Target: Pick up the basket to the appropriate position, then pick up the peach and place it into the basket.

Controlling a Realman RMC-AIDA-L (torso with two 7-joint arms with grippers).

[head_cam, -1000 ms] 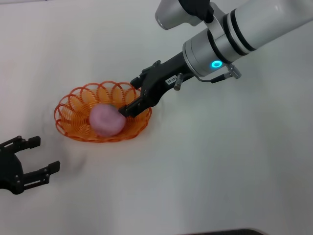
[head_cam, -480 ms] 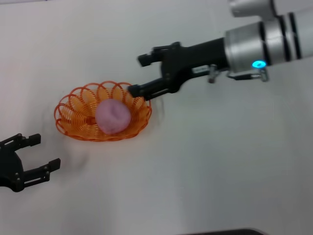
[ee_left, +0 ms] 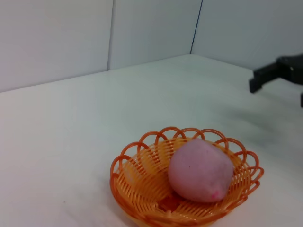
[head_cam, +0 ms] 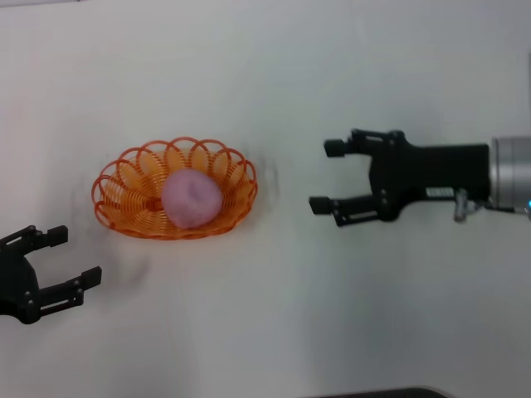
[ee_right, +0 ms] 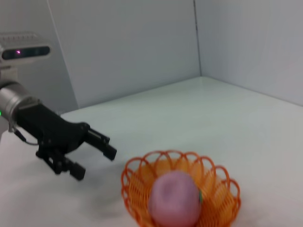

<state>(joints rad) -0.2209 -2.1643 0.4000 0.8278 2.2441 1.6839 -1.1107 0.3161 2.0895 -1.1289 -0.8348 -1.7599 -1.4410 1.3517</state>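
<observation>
Now the peach (head_cam: pixel 192 199) sits inside the orange plastic basket (head_cam: pixel 116 186), resting on its floor and filling the middle, so the placing looks done. The right gripper (head_cam: pixel 332 176) hangs to the right of the basket, well apart from it, fingers spread and holding nothing. The left gripper (head_cam: pixel 65 258) sits below and left of the basket, near its rim, also spread and empty. Judging by its looks, the peach is light, round and smooth, best cupped across its widest part; the basket is stiff woven plastic, easily pinched at the scalloped rim.
</observation>
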